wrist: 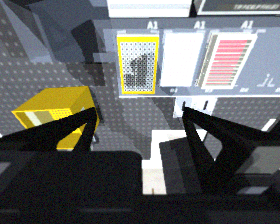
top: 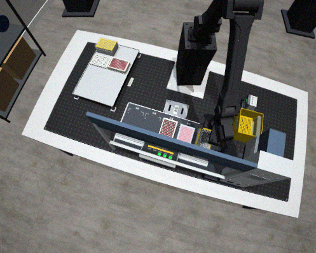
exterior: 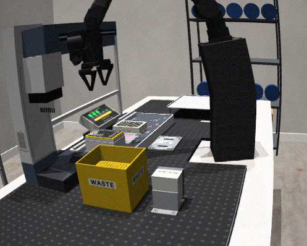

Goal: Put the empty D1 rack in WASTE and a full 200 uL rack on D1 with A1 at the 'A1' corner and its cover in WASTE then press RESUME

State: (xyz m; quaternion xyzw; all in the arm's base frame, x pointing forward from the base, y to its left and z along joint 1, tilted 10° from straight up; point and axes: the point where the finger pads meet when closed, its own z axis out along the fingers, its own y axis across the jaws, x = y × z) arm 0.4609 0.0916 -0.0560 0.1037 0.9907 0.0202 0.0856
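My gripper [exterior: 96, 77] [wrist: 139, 111] is open and empty, high above the deck's D1 end beside the liquid handler's column. Below it a yellow-rimmed tip rack [top: 203, 137] [exterior: 104, 134] [wrist: 137, 66] sits on D1 with no cover, its dotted top partly under my shadow. The yellow WASTE bin [top: 261, 127] [exterior: 113, 185] [wrist: 56, 102] stands next to D1 and holds a yellow perforated piece [top: 245, 124] [exterior: 111, 164] lying flat inside, below the rim. The grey RESUME key box [top: 252, 101] [exterior: 167, 188] stands beside the bin.
D2 holds the pale plate [top: 185, 133] [wrist: 181, 59] and D3 the red reservoir [top: 168, 127] [wrist: 228, 59]. The RG nest [top: 178, 109] [exterior: 165, 144] lies in front of the deck. The shelf tray [top: 100, 82] carries a yellow rack [top: 106, 44] and two more pieces of labware. The handler's gantry [top: 167, 140] overhangs the deck.
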